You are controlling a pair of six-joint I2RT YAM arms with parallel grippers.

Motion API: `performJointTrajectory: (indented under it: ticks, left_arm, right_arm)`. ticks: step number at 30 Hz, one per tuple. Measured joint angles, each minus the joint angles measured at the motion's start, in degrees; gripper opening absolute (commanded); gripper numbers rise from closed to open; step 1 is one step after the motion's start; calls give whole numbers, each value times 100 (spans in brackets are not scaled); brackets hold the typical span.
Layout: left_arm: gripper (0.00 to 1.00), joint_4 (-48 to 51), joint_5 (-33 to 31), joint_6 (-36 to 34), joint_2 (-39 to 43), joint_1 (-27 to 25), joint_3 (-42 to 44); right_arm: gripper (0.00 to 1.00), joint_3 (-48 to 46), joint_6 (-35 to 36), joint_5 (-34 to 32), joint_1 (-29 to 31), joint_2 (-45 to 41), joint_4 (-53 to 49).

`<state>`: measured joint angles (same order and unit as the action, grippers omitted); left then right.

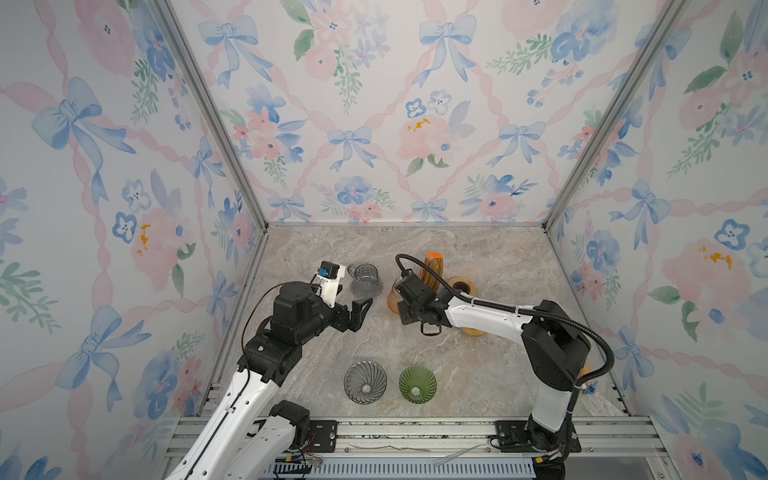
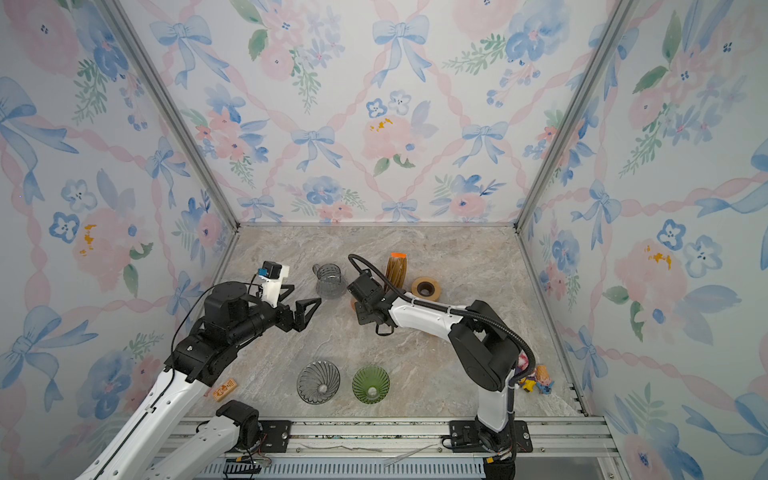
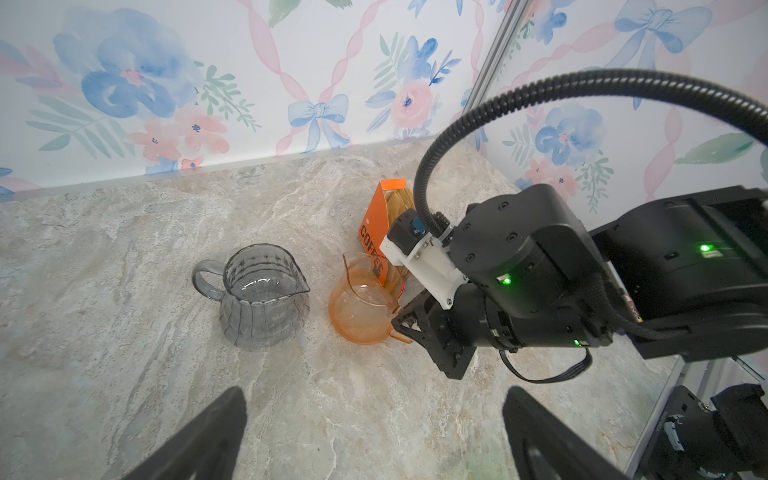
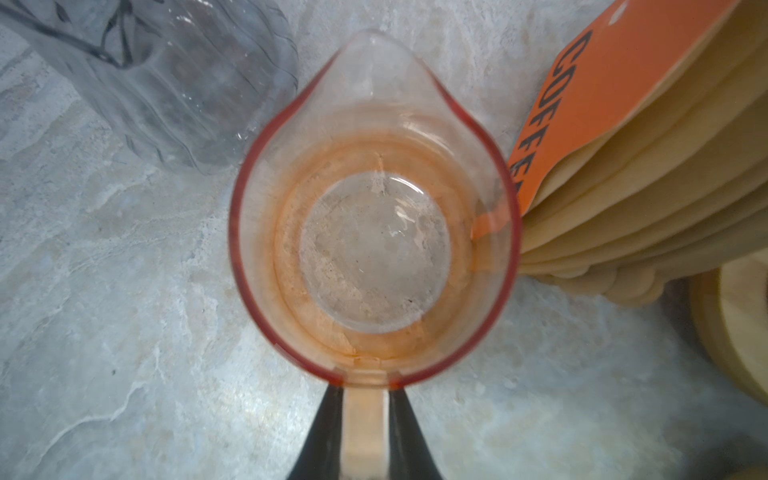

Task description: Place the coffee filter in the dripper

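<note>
While the right claw (image 4: 365, 397) pinches narrow on the handle of the orange pitcher (image 4: 374, 249), the left claw (image 3: 374, 395) hangs spread wide, holding nothing, near the grey pitcher (image 3: 262, 299). Coffee filter pack (image 3: 374, 232) stands just beside the orange pitcher. Grey dripper (image 1: 365, 381) and green dripper (image 1: 417, 383) sit side by side at the desk's (image 1: 478, 257) front, well apart from the pack.

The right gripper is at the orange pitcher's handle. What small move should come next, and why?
Probably lift the orange pitcher a little and draw it away from the filter pack. The right gripper grips its handle, and the pitcher stands close beside the pack, crowding it.
</note>
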<state>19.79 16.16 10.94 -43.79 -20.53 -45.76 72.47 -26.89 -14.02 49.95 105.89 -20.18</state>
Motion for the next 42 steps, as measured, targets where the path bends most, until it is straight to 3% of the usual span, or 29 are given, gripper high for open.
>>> performJointTrajectory:
  ticks: [12,27,42]
  left_arm:
    - [98,-184,129,28,-345,-24,-13]
    - [98,-319,282,17,-973,-162,-297]
    - [98,-341,321,17,-975,-162,-289]
  right_arm:
    - [11,-1016,-52,24,42,-1062,-308]
    - [12,-2409,-708,-341,269,-2444,-422]
    - [13,-2828,-1327,-743,737,-2791,-446]
